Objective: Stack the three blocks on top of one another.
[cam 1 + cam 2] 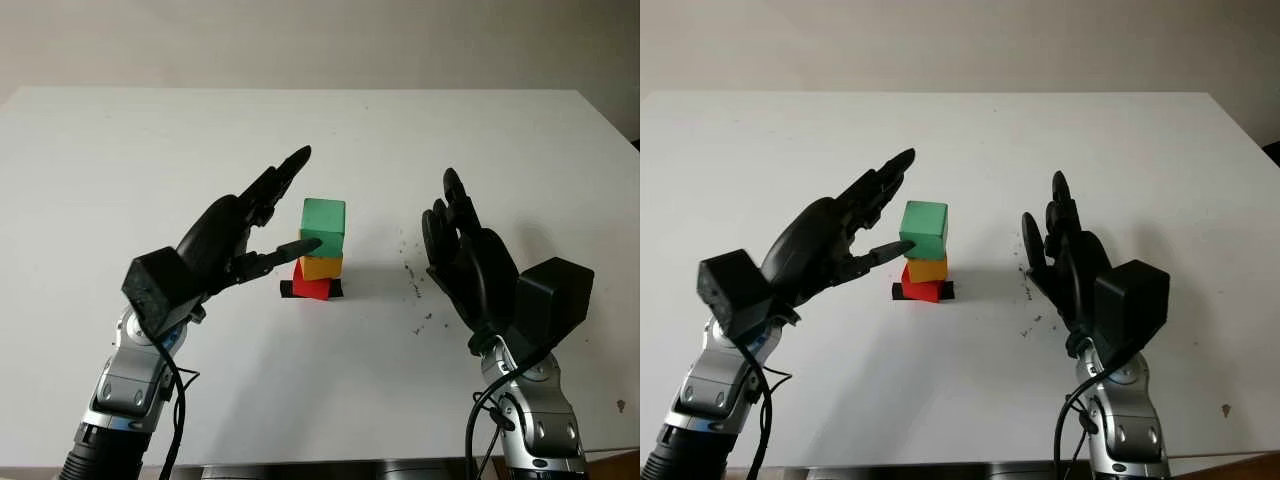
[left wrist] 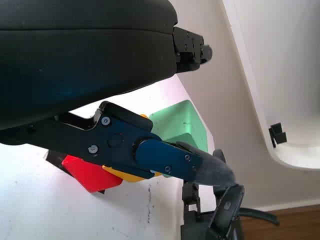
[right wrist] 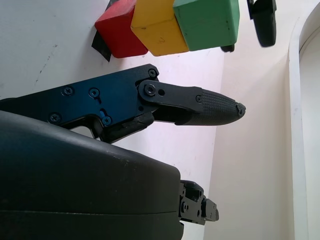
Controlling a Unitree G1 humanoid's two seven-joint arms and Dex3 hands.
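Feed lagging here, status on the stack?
Left robot hand open beside stack, right robot hand open, clear. Green block on yellow block on red block. Nothing obstructing.

Head stereo pair looks forward and down over white table [image 1: 120, 150], eyes slightly offset. Wrist cams sit close behind each black hand, aimed along fingers. All four views share the block stack [image 1: 320, 250].

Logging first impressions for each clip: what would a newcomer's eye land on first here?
A small tower stands mid-table: green block on yellow block on red block, which sits on a black patch. The open left hand is close beside the tower, one fingertip at the green block's side; whether it touches is unclear. The open right hand is raised apart on the other side, near dark specks on the white table.
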